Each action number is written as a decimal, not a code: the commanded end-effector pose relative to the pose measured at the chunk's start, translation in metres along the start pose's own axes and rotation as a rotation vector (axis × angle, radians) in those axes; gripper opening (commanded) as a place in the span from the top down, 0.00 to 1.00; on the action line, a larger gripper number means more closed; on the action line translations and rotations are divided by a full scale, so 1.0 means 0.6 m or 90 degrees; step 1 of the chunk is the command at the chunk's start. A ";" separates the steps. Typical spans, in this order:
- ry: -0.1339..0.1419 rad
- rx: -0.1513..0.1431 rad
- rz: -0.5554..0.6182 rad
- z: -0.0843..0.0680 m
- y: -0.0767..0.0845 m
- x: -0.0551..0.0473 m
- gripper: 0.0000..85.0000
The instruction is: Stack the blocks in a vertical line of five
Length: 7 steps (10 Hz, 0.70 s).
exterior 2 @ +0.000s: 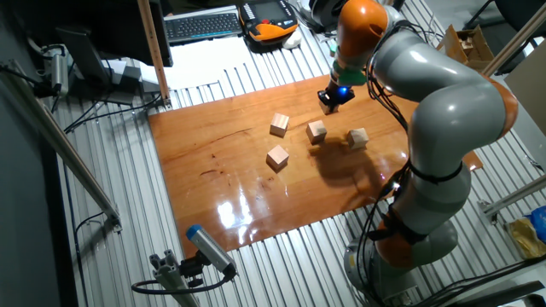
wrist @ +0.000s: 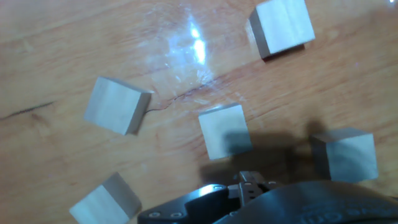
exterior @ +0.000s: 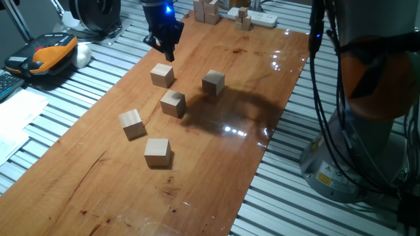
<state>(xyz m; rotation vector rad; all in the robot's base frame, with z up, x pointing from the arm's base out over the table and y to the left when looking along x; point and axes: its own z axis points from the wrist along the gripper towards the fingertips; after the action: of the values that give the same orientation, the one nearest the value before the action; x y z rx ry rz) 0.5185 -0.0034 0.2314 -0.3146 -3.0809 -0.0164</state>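
Partly hidden in the other fixed view: only four blocks, the fifth behind the gripper (exterior: 165, 51). Five blocks counted on the wooden board (exterior: 216, 170), all single, besides others stacked at its far end: (exterior: 162, 75), (exterior: 213, 82), (exterior: 173, 103), (exterior: 131, 124), (exterior: 157, 152). Fingers barely visible, spread unclear, nothing visibly held.

The work surface is a glossy reddish-brown wooden board (exterior: 216, 164) laid on a table of ribbed aluminium profiles (exterior: 289, 196). Overhead light reflects as bright glare patches on the board (exterior: 230, 130). In the other fixed view, a keyboard (exterior 2: 203, 24) lies at 12 o'clock of the board, with an orange-and-black handheld unit (exterior 2: 271, 31) just beside it. White paper sheets (exterior 2: 192, 75) lie at 11 o'clock. A cardboard box (exterior 2: 467, 43) stands at 2 o'clock. Cables (exterior 2: 94, 119) run at 9 o'clock.
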 end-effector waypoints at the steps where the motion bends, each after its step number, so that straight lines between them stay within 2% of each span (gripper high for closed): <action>1: -0.001 0.001 -0.010 0.001 -0.001 0.000 1.00; 3: -0.008 0.012 -0.020 0.005 -0.009 0.001 1.00; 5: -0.012 -0.003 -0.031 0.014 -0.031 0.000 1.00; 7: -0.017 0.000 -0.036 0.022 -0.045 0.000 1.00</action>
<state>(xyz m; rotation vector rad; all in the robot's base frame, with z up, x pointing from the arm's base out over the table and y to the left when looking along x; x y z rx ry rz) 0.5125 -0.0298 0.2181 -0.2293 -3.1148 -0.0149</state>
